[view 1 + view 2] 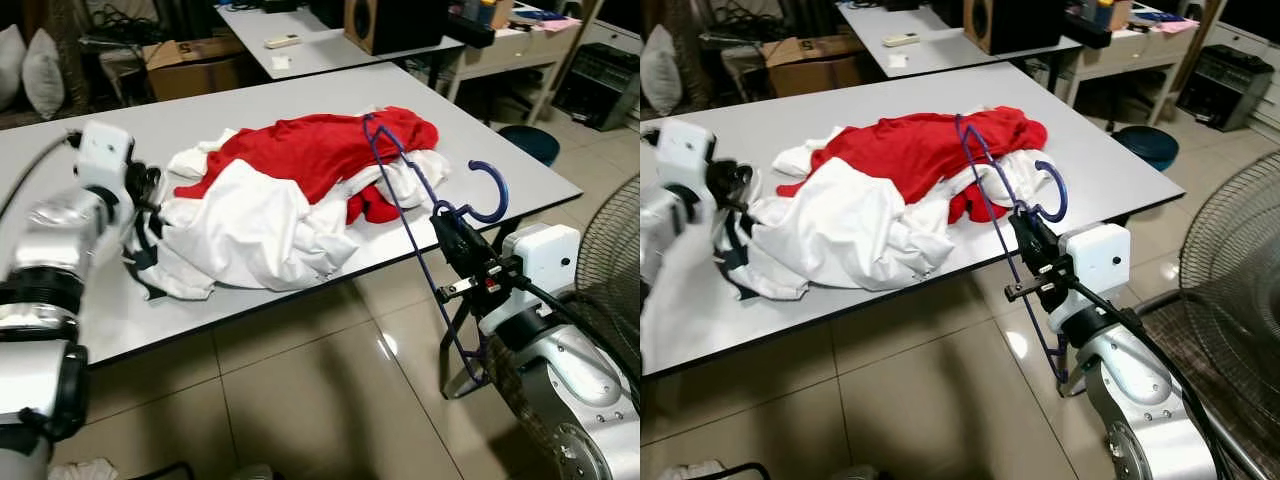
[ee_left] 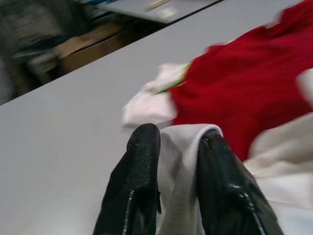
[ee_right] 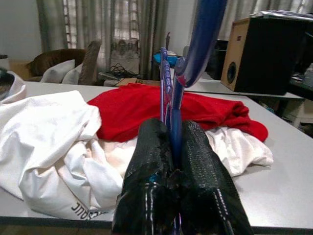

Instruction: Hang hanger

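The right gripper [image 1: 462, 243] is clamped on the hanger's [image 1: 400, 205] neck off the table's [image 1: 300, 95] front edge, its frame slanting from 11 to 5 o'clock, while the left gripper [image 2: 178, 147] pinches white cloth [image 1: 250, 225] at 9 o'clock.

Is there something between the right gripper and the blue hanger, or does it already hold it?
Nothing stands between them. The right gripper has its black fingers shut on the thin blue wire hanger, just below its hook, beside the grey table with the red and white clothes.
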You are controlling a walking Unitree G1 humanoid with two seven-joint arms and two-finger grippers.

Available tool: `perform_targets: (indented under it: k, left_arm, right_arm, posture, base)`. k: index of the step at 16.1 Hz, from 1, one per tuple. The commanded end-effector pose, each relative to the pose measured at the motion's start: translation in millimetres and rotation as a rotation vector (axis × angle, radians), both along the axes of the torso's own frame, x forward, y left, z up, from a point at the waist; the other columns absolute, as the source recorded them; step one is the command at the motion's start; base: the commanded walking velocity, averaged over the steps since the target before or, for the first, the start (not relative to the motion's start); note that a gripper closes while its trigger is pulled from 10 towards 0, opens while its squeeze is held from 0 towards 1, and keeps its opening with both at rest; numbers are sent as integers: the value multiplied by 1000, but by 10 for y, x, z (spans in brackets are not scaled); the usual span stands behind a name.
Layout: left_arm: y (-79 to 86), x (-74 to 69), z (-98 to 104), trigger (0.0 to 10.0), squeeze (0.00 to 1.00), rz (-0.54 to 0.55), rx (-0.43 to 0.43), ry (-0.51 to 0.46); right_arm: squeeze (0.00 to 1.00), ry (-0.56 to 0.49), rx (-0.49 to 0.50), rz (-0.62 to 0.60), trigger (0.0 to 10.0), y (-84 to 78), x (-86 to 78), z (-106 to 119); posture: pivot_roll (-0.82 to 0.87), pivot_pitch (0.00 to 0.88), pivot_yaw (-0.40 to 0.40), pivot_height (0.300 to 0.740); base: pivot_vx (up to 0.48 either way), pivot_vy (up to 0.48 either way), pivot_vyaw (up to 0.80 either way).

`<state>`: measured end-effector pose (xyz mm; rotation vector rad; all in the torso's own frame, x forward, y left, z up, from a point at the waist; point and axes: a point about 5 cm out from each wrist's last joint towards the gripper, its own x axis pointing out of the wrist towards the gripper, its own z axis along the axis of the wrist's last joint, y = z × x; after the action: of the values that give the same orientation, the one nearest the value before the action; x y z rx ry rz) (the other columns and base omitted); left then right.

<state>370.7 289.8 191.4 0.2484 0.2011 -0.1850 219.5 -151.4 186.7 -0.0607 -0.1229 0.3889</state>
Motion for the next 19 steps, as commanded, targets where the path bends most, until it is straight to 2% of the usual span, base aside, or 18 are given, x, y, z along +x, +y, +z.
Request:
perform_targets:
  k: [1, 2, 4, 5, 6, 7, 9, 10, 11, 12, 13, 14, 15, 16, 17, 18, 19]
  left_arm:
    - [-62, 3, 120, 10000, 1000, -107, -35, -35]
    - [-105, -32, 156, 10000, 1000, -217, -66, -30]
    - [-210, -175, 126, 10000, 1000, -478, -55, 31]
    - [-238, -216, 108, 10000, 1000, -531, -46, 51]
    - [-282, -265, 86, 10000, 784, -590, -14, 68]
    - [-306, -276, 78, 10000, 0, -604, 31, 66]
    - [-194, -147, 73, 10000, 0, -404, 177, 35]
    - [-25, -86, 88, 10000, 0, -210, 214, 42]
    - [62, -73, 104, 10000, 0, -126, 192, 43]
    - [217, -85, 100, 10000, 1000, 8, 149, 73]
    - [464, -186, 27, 10000, 1000, 148, 198, 171]
    - [535, -245, -27, 10000, 1000, 156, 133, 227]
    - [526, -250, -41, 10000, 1000, 139, 88, 238]
    - [504, -280, -78, 10000, 1000, 54, 58, 274]
    - [509, -321, -121, 10000, 1000, 6, 56, 317]
    - [573, -424, -191, 10000, 1000, -52, 88, 398]
    - [661, -495, -183, 10000, 1000, -61, 122, 414]
  right_arm:
    - [0, -10, 0, 0, 10000, -31, -7, 22]
    - [0, -9, -11, 2, 10000, -58, -1, 22]
    - [0, 0, -28, 27, 10000, -89, -4, 27]
    - [0, 3, -34, 32, 10000, -97, -6, 25]
    - [0, 7, -42, 37, 10000, -105, -7, 22]
    - [0, 10, -46, 41, 10000, -107, -7, 20]
    - [0, 17, -50, 50, 10000, -97, -4, 9]
    - [0, 19, -51, 52, 10000, -91, -3, 5]
    - [0, 20, -52, 53, 10000, -89, -2, 3]
    - [0, 23, -53, 53, 10000, -88, -1, -1]
    - [0, 26, -56, 48, 10000, -97, -7, -7]
    - [0, 29, -59, 43, 10000, -106, -14, -12]
    - [0, 30, -60, 41, 10000, -109, -17, -13]
    - [0, 32, -61, 40, 10000, -113, -21, -17]
    - [0, 34, -64, 41, 10000, -115, -24, -20]
    - [0, 37, -68, 44, 10000, -120, -27, -23]
    - [0, 38, -72, 46, 10000, -133, -28, -20]
  posture:
    - [-40, 0, 58, 740]
    - [-38, 0, 57, 740]
    - [-35, 0, 57, 740]
    - [-35, 0, 57, 740]
    - [-35, 0, 57, 740]
    - [-34, 0, 55, 740]
    - [-32, 0, 53, 740]
    - [-33, 0, 54, 740]
    - [-34, 0, 54, 740]
    - [-36, 0, 57, 740]
    - [-40, 0, 61, 740]
    - [-40, 0, 62, 740]
    - [-40, 0, 62, 740]
    - [-39, 0, 62, 740]
    - [-39, 0, 62, 740]
    - [-38, 0, 62, 740]
    - [-38, 0, 62, 740]
  base:
    - [0, 0, 0]
    - [0, 0, 0]
    - [0, 0, 0]
    - [0, 0, 0]
    - [0, 0, 0]
    - [0, 0, 0]
    - [0, 0, 0]
    - [0, 0, 0]
    - [0, 0, 0]
    - [0, 0, 0]
    - [0, 0, 0]
    - [0, 0, 0]
    - [0, 0, 0]
    - [0, 0, 0]
    - [0, 0, 0]
    - [0, 0, 0]
    - [0, 0, 0]
